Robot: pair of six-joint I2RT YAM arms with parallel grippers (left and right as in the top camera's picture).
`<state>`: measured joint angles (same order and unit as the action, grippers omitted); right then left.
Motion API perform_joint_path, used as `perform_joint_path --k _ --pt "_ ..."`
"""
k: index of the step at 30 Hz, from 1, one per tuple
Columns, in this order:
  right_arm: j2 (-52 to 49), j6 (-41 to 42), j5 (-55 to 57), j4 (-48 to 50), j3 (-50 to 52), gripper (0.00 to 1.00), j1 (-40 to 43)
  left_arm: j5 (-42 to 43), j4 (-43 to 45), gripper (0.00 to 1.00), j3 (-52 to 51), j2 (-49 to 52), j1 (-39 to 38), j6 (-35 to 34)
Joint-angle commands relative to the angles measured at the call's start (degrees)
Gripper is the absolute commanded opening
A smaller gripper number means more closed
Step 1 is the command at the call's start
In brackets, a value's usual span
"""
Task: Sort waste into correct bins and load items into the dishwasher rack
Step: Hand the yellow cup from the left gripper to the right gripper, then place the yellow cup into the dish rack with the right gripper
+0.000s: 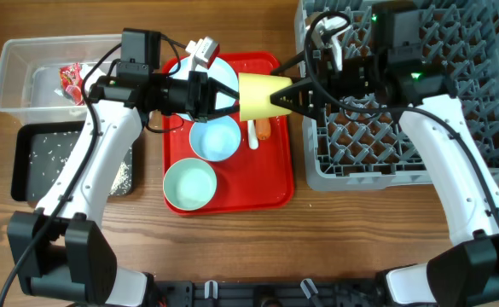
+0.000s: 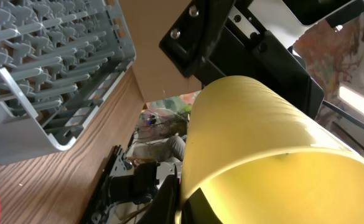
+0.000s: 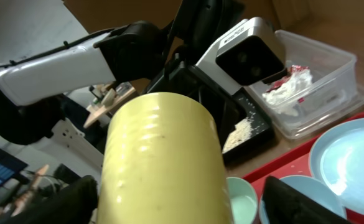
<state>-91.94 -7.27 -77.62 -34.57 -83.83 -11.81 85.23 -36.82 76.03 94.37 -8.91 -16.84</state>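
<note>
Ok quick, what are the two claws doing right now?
Left gripper: closed, holding the yellow cup by its rim.
Right gripper: open, fingers either side of the cup.

Both arms bend inward from opposite sides, wrists level and facing each other. The left gripper (image 1: pixel 231 95) points right, jaws closed on the rim of the yellow cup (image 1: pixel 256 96). The right gripper (image 1: pixel 278 96) points left, its fingers (image 3: pixel 309 202) spread wide on either side of the cup
</note>
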Motion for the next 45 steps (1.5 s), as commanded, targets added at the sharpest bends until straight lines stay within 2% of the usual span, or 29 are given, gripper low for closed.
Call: perform_joint_path --k 1,4,8,11,12,14,16,19,21,23,26,27,30,33,35,40,45 --pt "-0.5 1.3 -1.2 0.2 -0.5 0.83 -1.1 1.5 0.3 0.04 0.7 -0.9 0.0 -0.3" --pt "-0.5 1.2 5.1 -3.2 -0.4 0.84 -1.5 1.5 0.7 0.04 0.7 -0.9 0.0 -0.3" --pt "-0.5 -0.3 5.6 -4.0 -0.2 0.82 -1.5 1.5 1.5 0.04 0.7 -0.9 0.0 -0.4" --pt "-0.5 -0.2 5.6 -4.1 -0.2 0.59 -1.5 0.9 1.5 0.04 0.7 -0.9 0.0 -0.3" --pt "-0.5 -0.2 5.6 -4.1 -0.2 0.59 -1.5 0.3 1.5 0.05 0.7 -0.9 0.0 -0.3" --pt "-0.5 -0.1 6.8 -4.5 -0.2 0.59 -1.5 0.1 1.5 0.25 0.7 -0.9 0.0 -0.3" --pt "-0.5 -0.1 8.8 -5.3 -0.2 0.59 -1.5 -1.2 1.5 0.28 0.7 -0.9 0.0 -0.3" --pt "0.4 0.2 13.0 -6.3 -0.2 0.57 -0.1 -4.7 1.4 0.39 0.7 -0.9 0.0 -0.3" --pt "2.6 3.3 17.1 -7.1 -0.2 0.58 2.7 -8.3 1.2 0.41 0.7 -0.9 0.0 -0.3" --pt "6.3 3.4 22.2 -10.3 -0.2 0.59 7.1 -16.5 -1.2 0.45 0.7 -0.9 0.0 -0.3" --pt "10.9 4.8 38.2 -19.5 -0.2 0.59 12.5 -25.1 -4.3 0.48 0.7 -0.9 0.0 -0.3" --pt "11.8 7.2 47.6 -24.3 -0.2 0.59 13.2 -29.0 -5.6 0.49 0.7 -0.9 0.0 -0.3" --pt "11.7 14.0 65.2 -34.7 -0.2 0.59 13.2 -36.3 -8.1 0.49 0.7 -0.9 0.0 -0.3" --pt "11.3 19.8 74.7 -42.7 -0.2 0.59 13.2 -43.4 -10.1 0.5 0.7 -0.9 0.0 -0.3" --pt "10.4 21.2 78.2 -44.4 -0.2 0.59 13.2 -47.4 -11.3 0.5 0.7 -0.9 0.0 -0.3" --pt "2.6 20.7 77.9 -45.9 -0.2 0.59 13.2 -55.1 -12.3 0.5 0.7 -0.9 0.0 -0.3" --pt "-5.4 19.4 77.0 -44.9 -0.2 0.59 10.0 -56.8 -12.5 0.52 0.7 -0.8 0.0 -0.3"
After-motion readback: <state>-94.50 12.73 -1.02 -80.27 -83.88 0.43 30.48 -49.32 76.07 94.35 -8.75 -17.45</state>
